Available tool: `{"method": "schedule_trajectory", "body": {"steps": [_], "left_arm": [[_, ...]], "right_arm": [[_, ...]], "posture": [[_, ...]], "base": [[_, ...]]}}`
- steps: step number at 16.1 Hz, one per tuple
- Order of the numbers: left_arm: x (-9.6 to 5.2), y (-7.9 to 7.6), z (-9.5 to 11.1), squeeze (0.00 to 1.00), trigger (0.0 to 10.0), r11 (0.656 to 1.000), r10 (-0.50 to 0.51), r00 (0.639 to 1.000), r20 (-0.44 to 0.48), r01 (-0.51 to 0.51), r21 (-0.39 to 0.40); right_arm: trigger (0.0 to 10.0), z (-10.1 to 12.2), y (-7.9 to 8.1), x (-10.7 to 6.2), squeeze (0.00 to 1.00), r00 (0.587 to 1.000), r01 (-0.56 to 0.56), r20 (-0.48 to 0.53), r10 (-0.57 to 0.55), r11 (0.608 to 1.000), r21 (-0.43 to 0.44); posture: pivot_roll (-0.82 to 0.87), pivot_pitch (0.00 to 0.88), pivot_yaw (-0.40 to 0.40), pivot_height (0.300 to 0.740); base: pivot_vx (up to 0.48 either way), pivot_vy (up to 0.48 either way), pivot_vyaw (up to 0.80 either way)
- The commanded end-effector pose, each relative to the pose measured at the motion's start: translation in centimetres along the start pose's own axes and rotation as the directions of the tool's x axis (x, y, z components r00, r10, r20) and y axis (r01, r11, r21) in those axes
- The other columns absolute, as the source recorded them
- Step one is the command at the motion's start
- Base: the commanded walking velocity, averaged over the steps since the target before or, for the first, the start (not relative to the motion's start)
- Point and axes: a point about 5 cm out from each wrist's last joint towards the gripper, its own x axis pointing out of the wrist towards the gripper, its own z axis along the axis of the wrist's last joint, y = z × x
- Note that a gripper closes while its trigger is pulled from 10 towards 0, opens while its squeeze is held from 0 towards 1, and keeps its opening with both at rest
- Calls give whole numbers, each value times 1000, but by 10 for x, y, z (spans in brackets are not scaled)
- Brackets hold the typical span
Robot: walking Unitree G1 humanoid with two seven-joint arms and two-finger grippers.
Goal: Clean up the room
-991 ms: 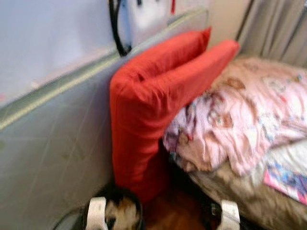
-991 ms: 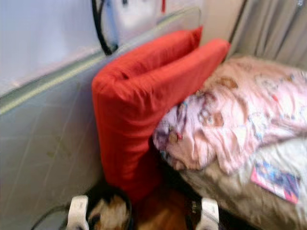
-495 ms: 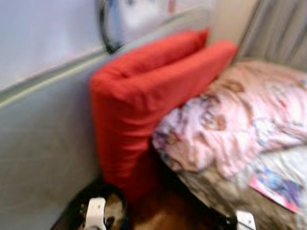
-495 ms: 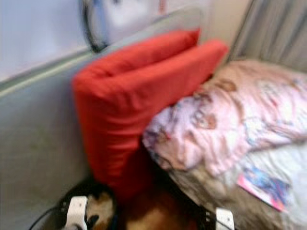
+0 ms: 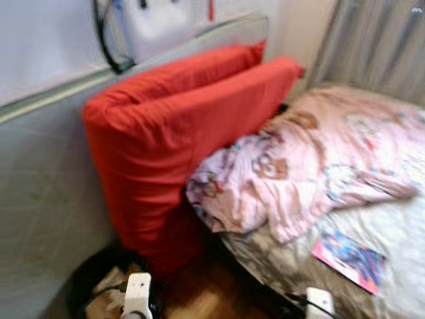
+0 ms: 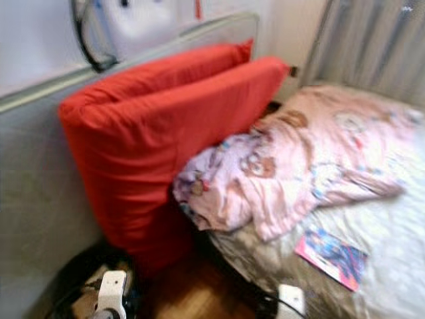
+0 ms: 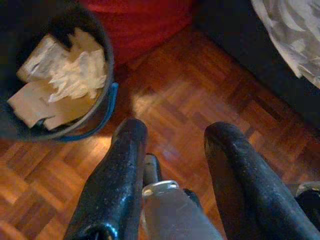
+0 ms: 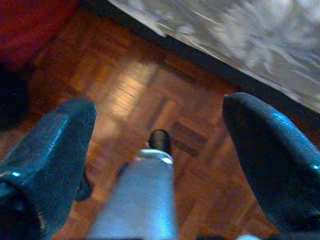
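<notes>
One big red cushion (image 5: 166, 133), folded double, leans upright against a grey mattress standing on its side at the head of a bed. A crumpled pink printed blanket (image 5: 319, 166) lies on the bed, and a colourful magazine (image 5: 350, 259) rests on the white sheet (image 5: 405, 232) near its edge. On the floor below the cushion stands a black bin (image 7: 107, 60) holding crumpled paper and cardboard. My left gripper (image 7: 175, 135) hangs open over the parquet just beside the bin, with nothing in it. My right gripper (image 8: 160, 110) hangs open over the floor by the bed's edge, holding nothing.
A narrow strip of wooden parquet (image 7: 190, 85) runs between the bin, the cushion and the bed. A white object with a black cable (image 5: 153, 23) sits on the ledge above the grey mattress. Grey curtains (image 5: 378, 46) hang behind the bed.
The whole view has swung to the right, so the cushion sits further left and more of the bed and magazine shows. Nothing in the room has moved.
</notes>
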Motion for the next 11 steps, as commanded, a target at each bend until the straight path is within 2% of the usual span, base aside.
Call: {"method": "schedule_trajectory", "body": {"steps": [1, 5, 11], "left_arm": [[-1, 4, -2, 0, 10000, 1000, 11, 1000, -1, -11, -19], [-2, 5, -5, 0, 10000, 1000, 18, 1000, -17, -18, -25], [-3, 8, -7, 0, 10000, 999, 29, 999, -26, -30, -35]], "right_arm": [[10000, 4, 2, 1, 0, 1000, 7, 1, -7, 1000, -12], [10000, 6, 13, 3, 0, 1000, 0, 2, 0, 1000, -19], [10000, 15, 9, 4, 0, 1000, -9, 21, 9, 1000, -23]], "posture": [[-43, 0, -6, 740], [-43, 0, -7, 740], [-40, 0, -9, 740]], "base": [[0, 0, 0], [0, 0, 0], [0, 0, 0]]}}
